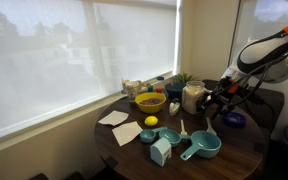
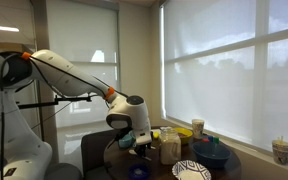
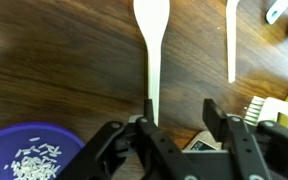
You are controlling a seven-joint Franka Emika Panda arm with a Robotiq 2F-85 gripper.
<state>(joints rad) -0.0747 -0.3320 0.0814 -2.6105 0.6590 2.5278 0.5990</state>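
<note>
One pale spatula between parted jaws

In the wrist view the gripper (image 3: 180, 112) stands low over the dark wooden table (image 3: 54, 50), its jaws released and set apart. The cream spatula (image 3: 150, 40) lies flat on the wood, with its blade away from the camera and its handle running in between the fingers. The handle lies just against one finger (image 3: 136, 125) and clear of the other, so nothing is clamped. A purple bowl (image 3: 29, 155) holding rice grains sits just beside the gripper. A thin white stick (image 3: 231, 45) lies near the spatula, roughly parallel to it. In an exterior view the gripper (image 1: 216, 103) hangs over the table's edge near a glass jar (image 1: 193, 96). A yellow bowl (image 1: 149, 101), a lemon (image 1: 151, 121) and teal measuring cups (image 1: 199, 148) lie farther off.
</note>
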